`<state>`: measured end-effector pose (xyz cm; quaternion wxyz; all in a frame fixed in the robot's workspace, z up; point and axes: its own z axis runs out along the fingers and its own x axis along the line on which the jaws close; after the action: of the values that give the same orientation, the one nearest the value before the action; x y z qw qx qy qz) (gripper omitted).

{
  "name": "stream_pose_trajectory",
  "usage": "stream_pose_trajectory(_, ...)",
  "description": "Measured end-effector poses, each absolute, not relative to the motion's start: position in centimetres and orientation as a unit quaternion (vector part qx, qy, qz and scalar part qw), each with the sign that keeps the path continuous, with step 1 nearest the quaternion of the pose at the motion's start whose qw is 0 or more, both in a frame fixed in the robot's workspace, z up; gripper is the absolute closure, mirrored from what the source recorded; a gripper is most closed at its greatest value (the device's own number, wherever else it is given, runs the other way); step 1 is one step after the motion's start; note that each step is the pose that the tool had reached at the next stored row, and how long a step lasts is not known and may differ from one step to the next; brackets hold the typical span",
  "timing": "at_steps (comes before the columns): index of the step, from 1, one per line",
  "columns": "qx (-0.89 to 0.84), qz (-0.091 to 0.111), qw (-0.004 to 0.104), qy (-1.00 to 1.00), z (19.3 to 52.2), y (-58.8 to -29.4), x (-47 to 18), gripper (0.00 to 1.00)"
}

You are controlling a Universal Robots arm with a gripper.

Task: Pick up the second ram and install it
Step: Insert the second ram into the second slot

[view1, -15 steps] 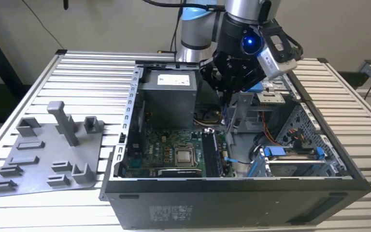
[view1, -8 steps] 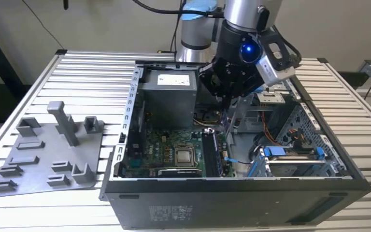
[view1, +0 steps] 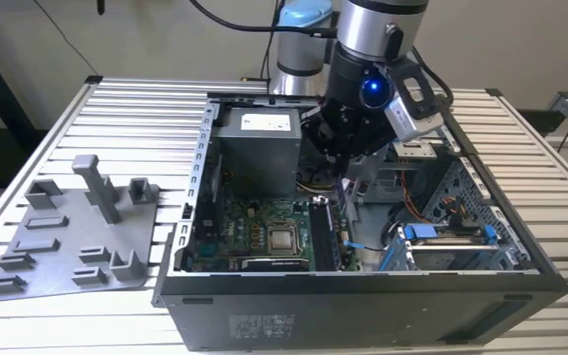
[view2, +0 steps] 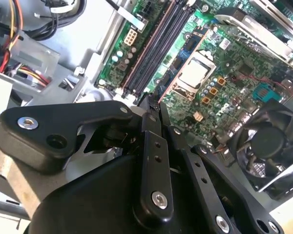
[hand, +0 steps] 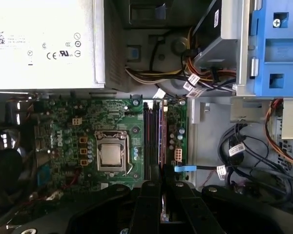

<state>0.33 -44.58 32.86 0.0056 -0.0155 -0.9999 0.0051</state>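
Gripper [hand: 162, 184] fingers together, seemingly clamped on ram [hand: 160, 146]. The ram is edge-on, in line with the slots [hand: 149, 136] at the board's [hand: 107, 112] edge, just beside the CPU [hand: 111, 155]. Ram likely light, stiff and thin, with fragile contacts. Grip the flat faces mid-length and keep it upright. Tilt risks a jam.

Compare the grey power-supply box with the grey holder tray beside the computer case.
The power-supply box sits inside the computer case; the holder tray lies outside it on the slatted table, at the exterior view's left. The power-supply box is a closed block with a white label on top; the holder tray is a flat plate with upright posts. Both are grey.
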Motion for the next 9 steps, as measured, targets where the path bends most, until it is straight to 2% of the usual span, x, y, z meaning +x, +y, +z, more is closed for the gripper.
stream_pose_trajectory(9, -0.015, 0.002, 0.006, -1.0, 31.87, -44.63, 0.0, 0.86)
